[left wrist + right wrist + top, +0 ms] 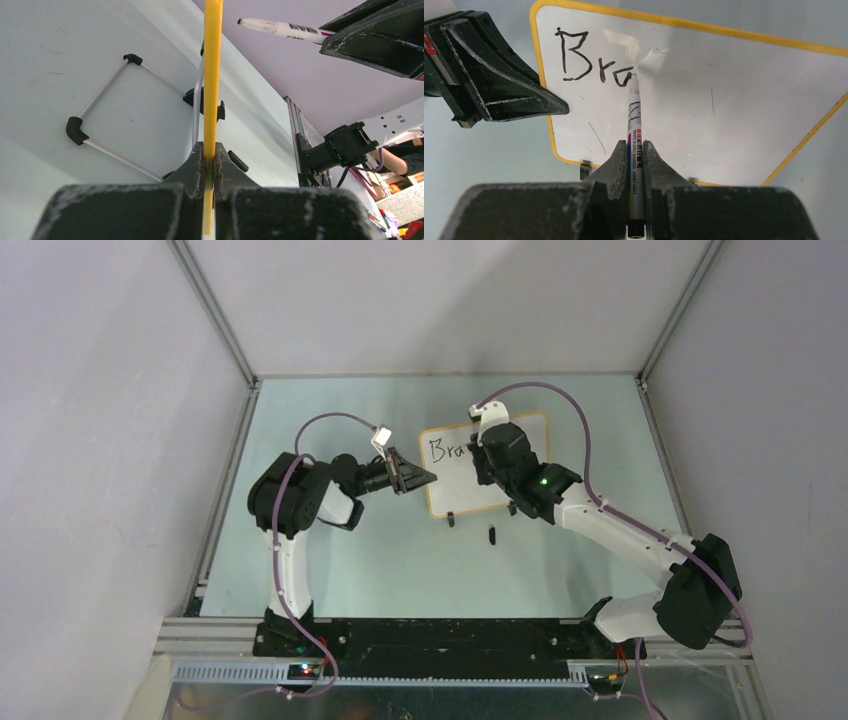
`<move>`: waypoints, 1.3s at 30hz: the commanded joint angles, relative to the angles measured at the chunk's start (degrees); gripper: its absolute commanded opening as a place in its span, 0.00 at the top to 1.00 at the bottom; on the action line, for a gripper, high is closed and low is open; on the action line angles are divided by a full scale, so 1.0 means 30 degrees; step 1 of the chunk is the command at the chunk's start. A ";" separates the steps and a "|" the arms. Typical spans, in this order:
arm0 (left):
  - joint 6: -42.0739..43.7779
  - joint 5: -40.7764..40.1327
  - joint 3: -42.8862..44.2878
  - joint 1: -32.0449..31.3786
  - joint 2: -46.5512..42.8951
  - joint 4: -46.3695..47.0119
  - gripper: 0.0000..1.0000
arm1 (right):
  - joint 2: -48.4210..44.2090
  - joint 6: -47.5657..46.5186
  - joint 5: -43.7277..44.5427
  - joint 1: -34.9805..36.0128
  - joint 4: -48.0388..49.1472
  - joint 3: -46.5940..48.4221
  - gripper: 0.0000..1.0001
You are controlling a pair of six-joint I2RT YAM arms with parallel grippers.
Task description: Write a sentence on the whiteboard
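The pale green table [350,570] fills the middle of the top view, and the whiteboard [455,490] sits just above its centre, between the two arms. Its two black clip feet [452,520] are on the lower edge.

The left gripper [210,160] is pinched onto the board's orange-yellow frame. In the left wrist view the frame runs edge-on up the middle of the picture, straight out from between the pressed fingers. In the right wrist view the same gripper comes in from the upper left and meets the board's left edge, so I judge it is steadying the board.

The right gripper [635,150], at the bottom centre of its own view, is clamped on a whiteboard marker [634,120]. The marker points up the frame, with its tip on or just at the white surface.

The sentence [589,62] has barely begun. A "B", an "r" and a partly formed third letter, probably an "a", sit in the board's upper left corner, and the marker tip is at that last stroke. The rest of the first line and all the space below it are blank, apart from a few faint stray marks. I judge the task to be in its opening stretch, with almost all the writing left to do.

A small dark object [492,534], perhaps the marker's cap, lies on the table just below the board.
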 commanded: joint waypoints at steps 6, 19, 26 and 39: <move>0.0280 0.0678 -0.0215 -0.0110 -0.0434 0.0802 1.00 | -0.1439 -0.0246 0.0791 -0.0040 0.2075 -0.1456 1.00; 0.0405 0.0541 -0.0492 -0.0095 -0.0680 0.0806 1.00 | -0.2831 -0.0547 0.1418 -0.0039 0.3855 -0.3387 1.00; 0.0267 0.0503 -0.0446 -0.0103 -0.0646 0.0806 1.00 | -0.2794 -0.0556 0.1242 -0.0009 0.4654 -0.3975 1.00; 0.0311 0.0466 -0.0606 0.0011 -0.0696 0.0806 1.00 | -0.2985 -0.0923 0.1750 0.0184 0.5092 -0.4401 1.00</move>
